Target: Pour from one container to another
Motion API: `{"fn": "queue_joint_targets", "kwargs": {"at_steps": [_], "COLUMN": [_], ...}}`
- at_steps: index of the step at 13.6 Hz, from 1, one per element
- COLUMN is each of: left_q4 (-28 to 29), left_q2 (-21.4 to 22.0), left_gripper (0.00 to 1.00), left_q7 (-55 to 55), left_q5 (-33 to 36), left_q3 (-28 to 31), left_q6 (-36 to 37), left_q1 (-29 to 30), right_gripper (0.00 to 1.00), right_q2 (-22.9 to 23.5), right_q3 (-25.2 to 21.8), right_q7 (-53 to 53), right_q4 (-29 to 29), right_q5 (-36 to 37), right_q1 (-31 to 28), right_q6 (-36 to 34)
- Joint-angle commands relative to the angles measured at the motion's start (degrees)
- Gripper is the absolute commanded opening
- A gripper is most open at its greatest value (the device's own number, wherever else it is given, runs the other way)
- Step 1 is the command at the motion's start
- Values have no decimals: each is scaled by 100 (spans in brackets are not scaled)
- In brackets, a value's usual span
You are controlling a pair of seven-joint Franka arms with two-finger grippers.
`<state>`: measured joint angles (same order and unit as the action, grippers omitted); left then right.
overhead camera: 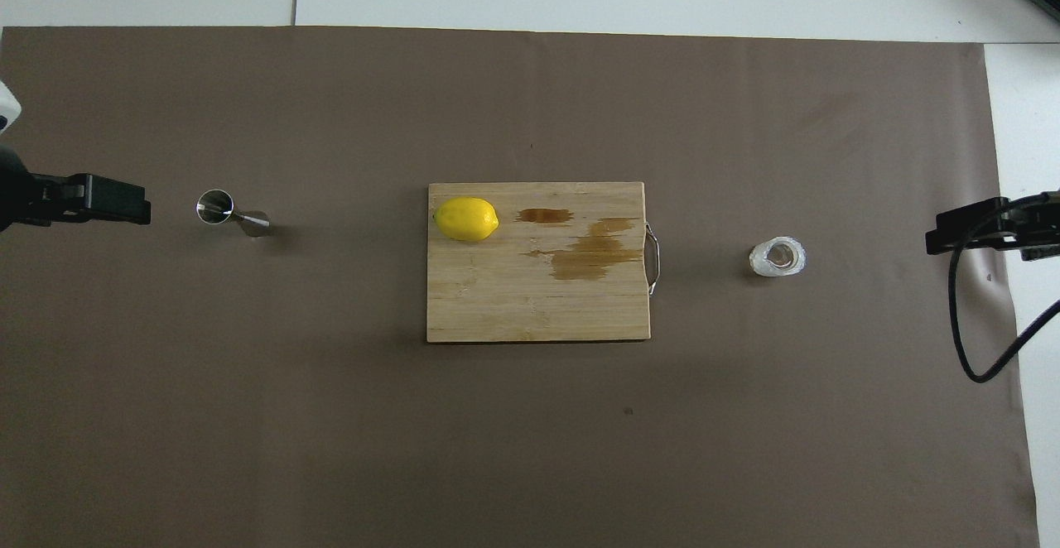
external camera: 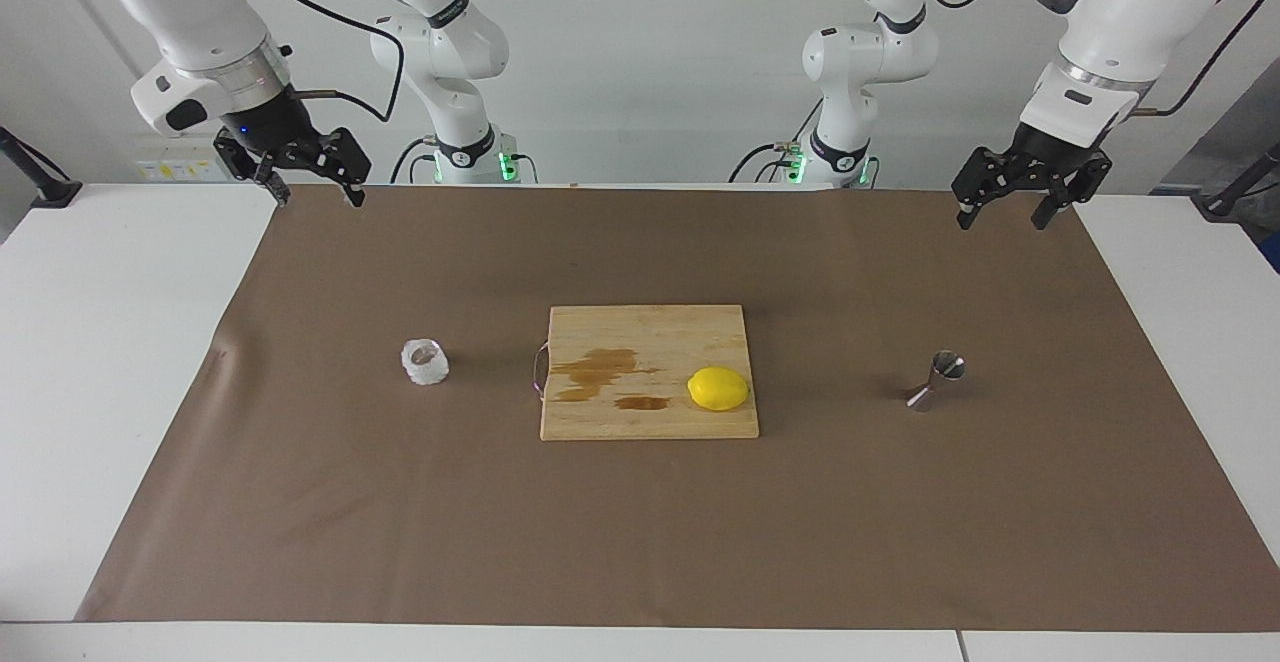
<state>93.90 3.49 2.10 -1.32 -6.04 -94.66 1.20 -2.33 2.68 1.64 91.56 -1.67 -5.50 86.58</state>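
The frosty, bumpy glass cup (external camera: 425,362) stands on the brown mat toward the right arm's end of the table; it also shows in the overhead view (overhead camera: 778,257). The shiny steel jigger (external camera: 937,380) stands on the mat toward the left arm's end, with its dark mouth showing in the overhead view (overhead camera: 228,212). My right gripper (external camera: 314,194) hangs open and empty, raised over one end of the mat, well apart from the cup. My left gripper (external camera: 1003,218) hangs open and empty, raised over the other end of the mat, well apart from the jigger.
A wooden cutting board (external camera: 600,417) with a metal handle lies in the middle of the mat, between cup and jigger. It carries a yellow lemon (external camera: 718,388) and brown wet stains (external camera: 600,367). The brown mat (external camera: 640,542) covers most of the white table.
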Motion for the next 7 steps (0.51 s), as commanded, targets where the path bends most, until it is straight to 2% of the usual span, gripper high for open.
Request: {"fn": "queue_joint_targets", "kwargs": {"at_steps": [1, 7], "left_q4": [-56, -38], "left_q2": [3, 12], "left_gripper": [100, 100], "left_q7": [-131, -79], "left_q5": [-70, -70], "left_q3": [-2, -2], "left_q6": [123, 176], "left_q1": [47, -15], "right_gripper": [100, 100], "right_q2": [-119, -119], "right_q3": [30, 30], "right_q7": [91, 91], "right_q4": [134, 134], "right_q5": [71, 71], "right_q1": [-30, -30], "right_q6": [0, 8]}}
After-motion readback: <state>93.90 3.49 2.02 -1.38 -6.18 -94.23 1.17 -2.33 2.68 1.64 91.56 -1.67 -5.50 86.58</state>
